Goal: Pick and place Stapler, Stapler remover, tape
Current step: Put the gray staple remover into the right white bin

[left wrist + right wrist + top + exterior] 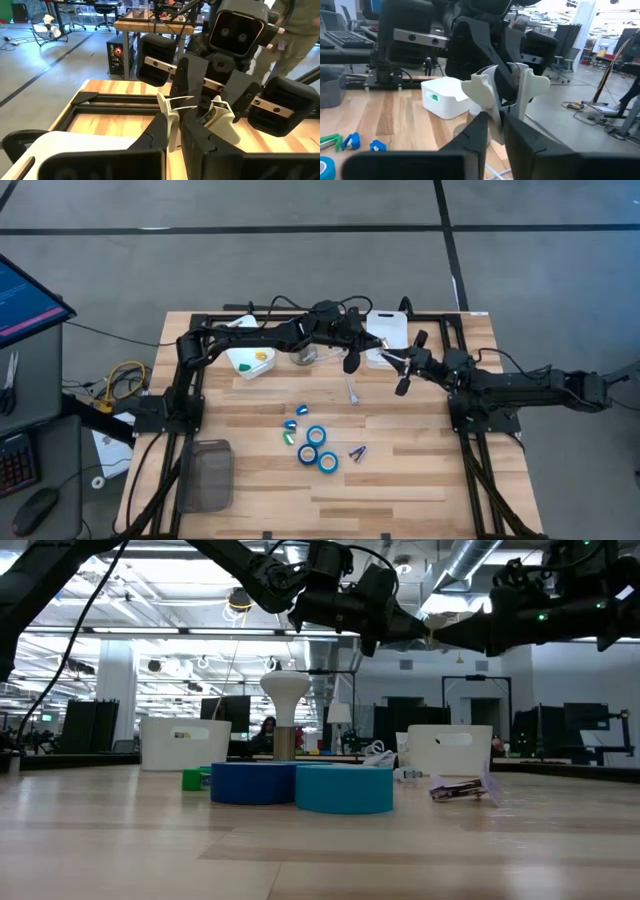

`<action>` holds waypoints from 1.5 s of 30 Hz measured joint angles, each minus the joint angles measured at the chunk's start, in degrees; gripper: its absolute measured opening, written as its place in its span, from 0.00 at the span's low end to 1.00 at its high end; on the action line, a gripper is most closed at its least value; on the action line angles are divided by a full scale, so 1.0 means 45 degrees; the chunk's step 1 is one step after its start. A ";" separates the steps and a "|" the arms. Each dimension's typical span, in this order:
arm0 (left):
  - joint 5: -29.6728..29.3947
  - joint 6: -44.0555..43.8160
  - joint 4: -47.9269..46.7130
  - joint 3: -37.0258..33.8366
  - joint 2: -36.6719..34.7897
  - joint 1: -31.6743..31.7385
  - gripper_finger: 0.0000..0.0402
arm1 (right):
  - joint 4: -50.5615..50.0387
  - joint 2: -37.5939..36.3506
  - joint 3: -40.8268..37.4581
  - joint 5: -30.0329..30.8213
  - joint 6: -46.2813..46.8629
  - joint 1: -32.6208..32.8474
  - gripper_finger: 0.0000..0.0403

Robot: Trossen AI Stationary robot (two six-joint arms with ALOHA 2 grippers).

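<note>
**Mid-air swap of the staple remover, right gripper closing on it**

So at this point the small white plastic claw-type staple remover with metal jaws [220, 119] was up in the air over the back part of the pale wooden slatted worktop [400, 490], nowhere near touching it. The left gripper [175, 131] had its fingers closed tight on one narrow end of it. The right gripper [496, 125] faced it from the other side, and its fingers were still closing round the other end, so only the left arm had hold of the little thing.

My take: it's light and stiff, but it's hinged and springy. Squeeze across the wings and it'll just fold or pop sideways. The plastic looked smooth too, so fairly slippery. Best hold is flat on the sides of the body near the hinge, not on the metal teeth. I'd want one gripper firmly seated before the other let go, since a drop from there could send it bouncing off.

The three bright blue tape rolls [316, 435] sat bunched together near the middle of the worktop, lying flat. They were close to some small blue and green bits [294, 418] and a small dark purple thing [357, 451]. A white plastic bin [250, 360] sat at the back left.
</note>
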 joint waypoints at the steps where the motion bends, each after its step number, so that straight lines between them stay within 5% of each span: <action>1: -0.0010 -0.0004 0.0000 0.0000 0.0000 0.0004 0.03 | 0.0003 0.0000 0.0000 -0.0009 -0.0012 -0.0027 0.10; 6: 0.0023 -0.0019 -0.0015 0.0000 0.0005 0.0015 0.03 | 0.0012 -0.0019 0.0000 -0.0003 -0.0042 -0.0027 0.01; 30: -0.0054 0.0063 0.0046 0.0005 0.0024 0.0859 0.04 | 0.0151 -0.0034 0.0010 0.0862 -0.0423 -0.0008 0.00; 40: -0.0005 0.0044 0.0010 0.0005 0.0024 0.1153 0.04 | 0.0040 -0.0039 0.0010 0.3397 -0.0794 -0.0084 0.00; 45: 0.0001 0.0044 0.0003 0.0005 0.0024 0.1238 0.04 | 0.0249 -0.0044 0.0010 0.2563 -0.0718 -0.0260 0.00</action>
